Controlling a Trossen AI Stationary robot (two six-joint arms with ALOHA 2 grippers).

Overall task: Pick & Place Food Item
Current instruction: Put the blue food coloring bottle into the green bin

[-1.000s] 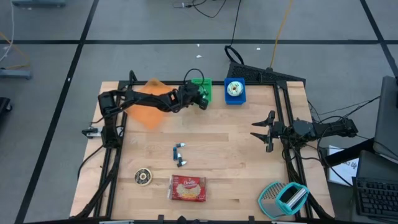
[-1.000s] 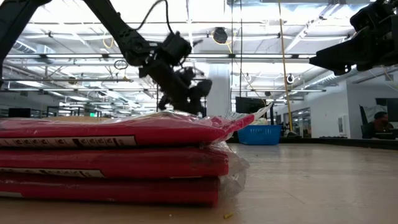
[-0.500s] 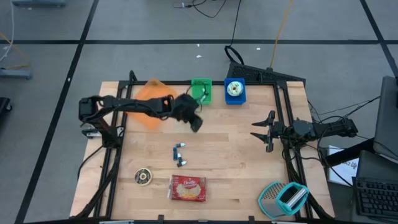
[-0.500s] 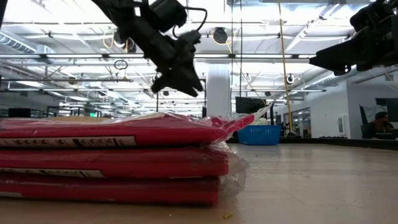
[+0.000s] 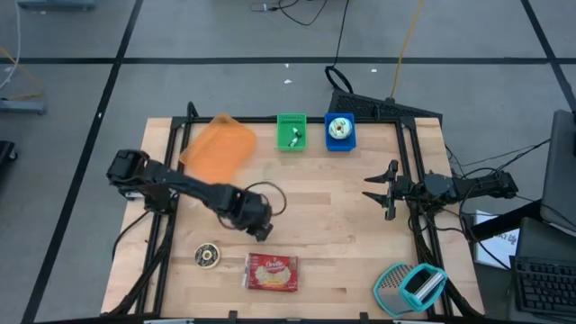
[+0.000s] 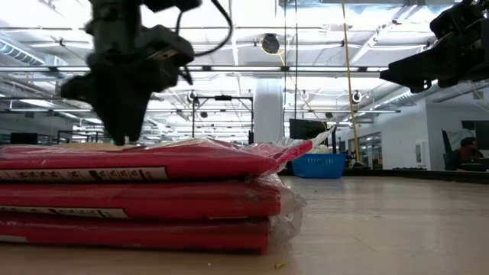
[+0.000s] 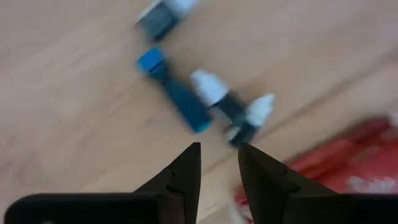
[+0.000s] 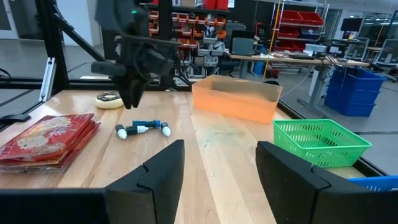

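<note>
Stage: early to middle, by my reading; some items look already sorted, others lie loose on the worktop [image 5: 342, 225].
Done, apparently: two small items lie in the green bin [image 5: 291, 131] and a round one in the blue bin [image 5: 339, 131]; the orange bin [image 5: 218, 148] looks bare.
Left: the red pack [image 5: 272, 273], the round doughnut [image 5: 208, 256] and the blue-and-white pieces [image 7: 186, 102] are all loose on the wood.
Left gripper [image 5: 261, 229]: low over the blue-and-white pieces, near the red pack; fingers [image 7: 180, 180] a narrow gap apart, holding nothing.
Right gripper [image 5: 380, 189]: waits at the right edge, well apart from the items; fingers [image 8: 161, 165] spread, holding nothing.
Next, as a judgement: lower onto a piece, pinch, carry it to a bin.
</note>
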